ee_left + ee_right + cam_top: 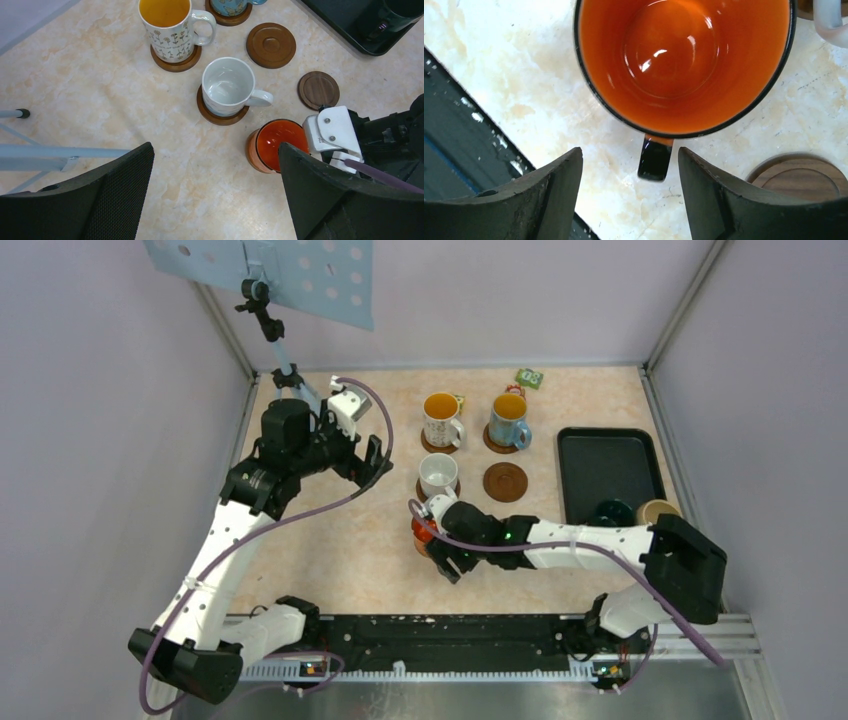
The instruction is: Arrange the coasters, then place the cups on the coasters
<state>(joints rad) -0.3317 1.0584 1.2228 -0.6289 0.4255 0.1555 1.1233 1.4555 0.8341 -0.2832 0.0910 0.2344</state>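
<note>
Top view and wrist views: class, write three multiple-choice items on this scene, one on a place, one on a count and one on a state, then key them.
1. Where does the dark green mug stand? A on a coaster; B in the black tray; C in a tool.
2. How many coasters lie bare in the left wrist view? A one; B two; C four.
3. The right tool by the orange mug is: A shut, empty; B shut on the handle; C open, handle between the jaws.
Key: B, it sits inside the rim; B, two uncovered discs; C, the jaws stand apart.
</note>
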